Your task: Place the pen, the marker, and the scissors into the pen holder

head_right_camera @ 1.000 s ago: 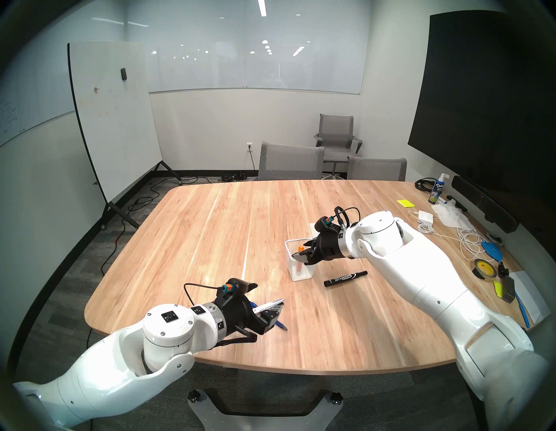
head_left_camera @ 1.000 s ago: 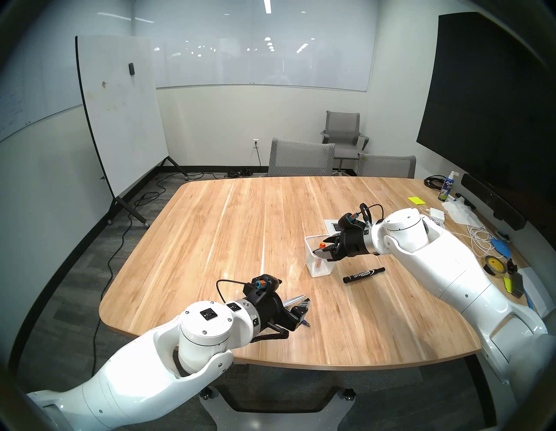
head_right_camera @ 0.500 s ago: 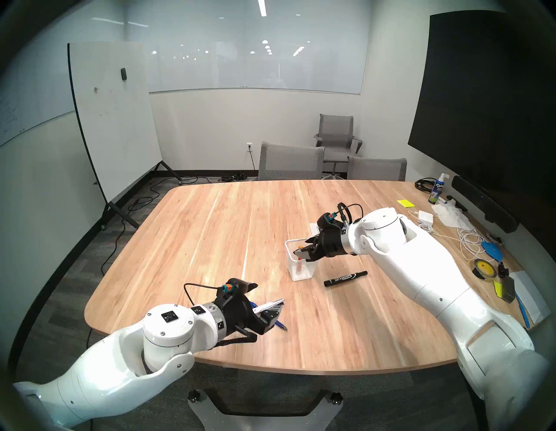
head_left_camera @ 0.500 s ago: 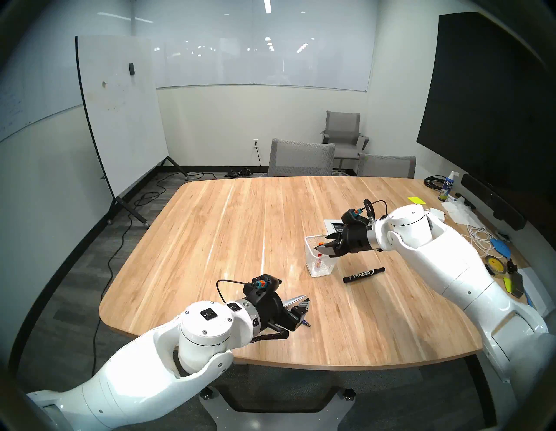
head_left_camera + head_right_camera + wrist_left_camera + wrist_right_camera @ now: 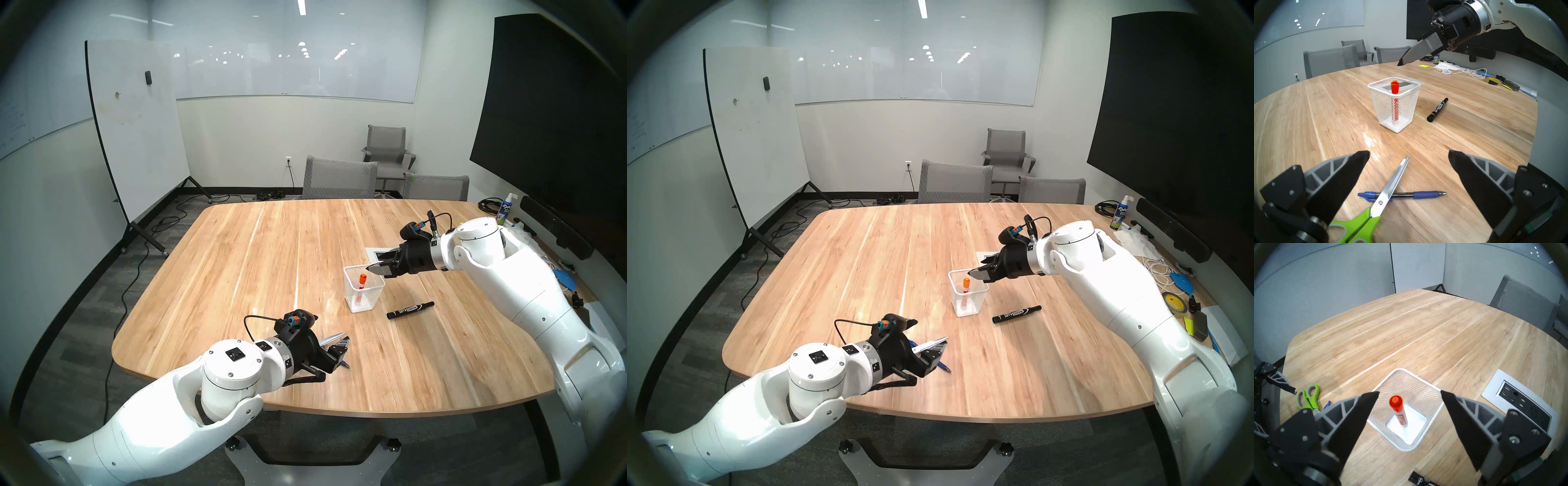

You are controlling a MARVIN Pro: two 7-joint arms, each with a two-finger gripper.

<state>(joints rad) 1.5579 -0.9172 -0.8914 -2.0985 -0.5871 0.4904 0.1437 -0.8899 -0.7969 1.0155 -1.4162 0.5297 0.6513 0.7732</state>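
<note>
Stood in a meeting room, at a broad bench (image 5: pixel 271 258) of pale striped wood with rounded corners. Faced pale walls, with a long glass board (image 5: pixel 298 68) reflecting ceiling lights across the far one. Held a rolling whiteboard (image 5: pixel 135 135) at left on dark feet, black cables (image 5: pixel 142 244) trailing over grey carpet (image 5: pixel 84 305). Kept two grey mesh chairs (image 5: pixel 339 178) tucked against the far edge, a third (image 5: pixel 386 149) back in the corner. Carried a large dark screen (image 5: pixel 549 112) on the right wall.
</note>
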